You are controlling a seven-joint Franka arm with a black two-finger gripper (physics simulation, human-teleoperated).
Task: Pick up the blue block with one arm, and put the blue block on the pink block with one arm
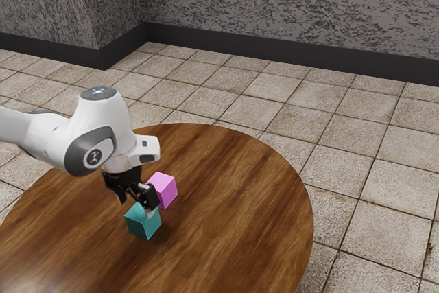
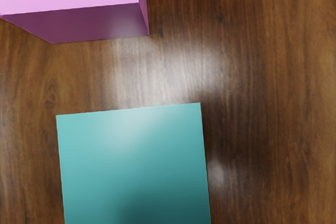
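Note:
The blue block [image 1: 143,221], teal in colour, rests on the round wooden table [image 1: 233,217]. My gripper [image 1: 138,199] hangs directly over it, open, fingertips level with the block's top and nothing between them. The pink block [image 1: 163,189] stands on the table just behind the blue one, toward the exterior view's right, close beside my right-hand finger [image 1: 151,195]. In the wrist view the blue block [image 2: 134,163] lies right beneath my hand, and the pink block [image 2: 73,6] sits a short gap away from it.
The table's curved edge [image 1: 310,204] runs along the exterior view's right, with tiled floor [image 1: 357,121] beyond. Bare wood [image 1: 226,169] surrounds both blocks. My white arm [image 1: 62,138] enters from the exterior view's left.

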